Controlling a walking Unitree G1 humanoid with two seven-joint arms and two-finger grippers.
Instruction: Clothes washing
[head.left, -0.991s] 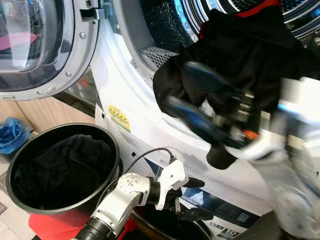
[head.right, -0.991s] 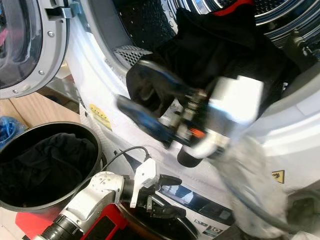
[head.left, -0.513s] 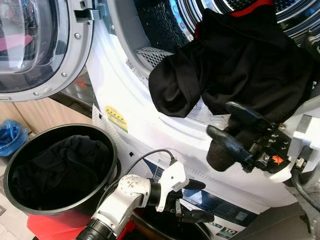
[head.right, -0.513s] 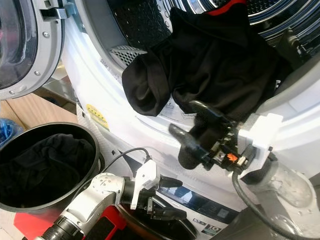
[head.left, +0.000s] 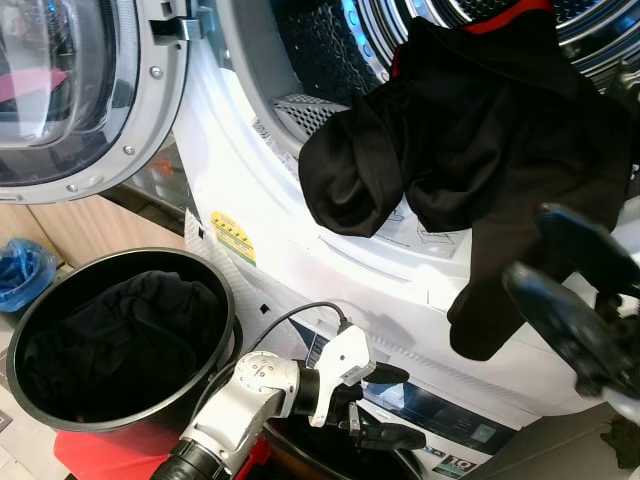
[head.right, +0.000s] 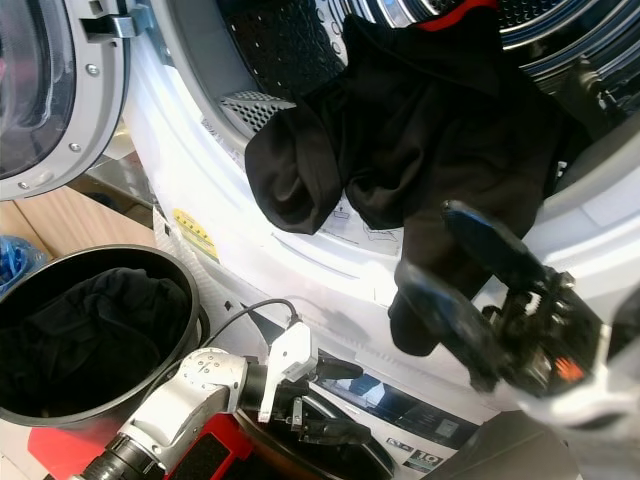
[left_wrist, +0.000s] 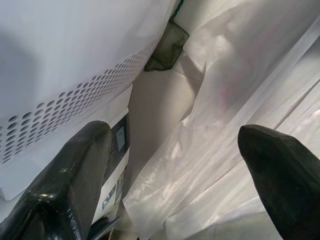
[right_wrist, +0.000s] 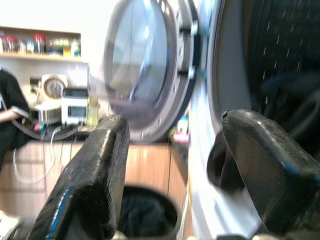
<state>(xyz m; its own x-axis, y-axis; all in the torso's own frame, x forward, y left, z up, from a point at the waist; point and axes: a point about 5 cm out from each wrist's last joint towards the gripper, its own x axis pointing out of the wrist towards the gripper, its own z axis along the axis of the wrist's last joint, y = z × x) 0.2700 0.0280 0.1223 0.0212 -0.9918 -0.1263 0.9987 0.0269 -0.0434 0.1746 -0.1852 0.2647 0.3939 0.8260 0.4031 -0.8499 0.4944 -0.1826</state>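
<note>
Your right gripper (head.right: 475, 290) has its fingers spread wide with nothing between them, just beside the hanging tail of the black garment (head.left: 470, 150). That garment is draped half out of the washer drum (head.left: 330, 60) over the door sill, so it likely needs pushing in. Your left gripper (head.left: 385, 405) is low beside the black bucket (head.left: 225, 290), parted and empty, apparently idle.

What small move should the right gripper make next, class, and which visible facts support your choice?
Probably bring the right gripper, open and empty, back up to the black garment and push it deeper into the drum. Much of the garment hangs out over the washer's door rim, one end dangling down the front.
</note>
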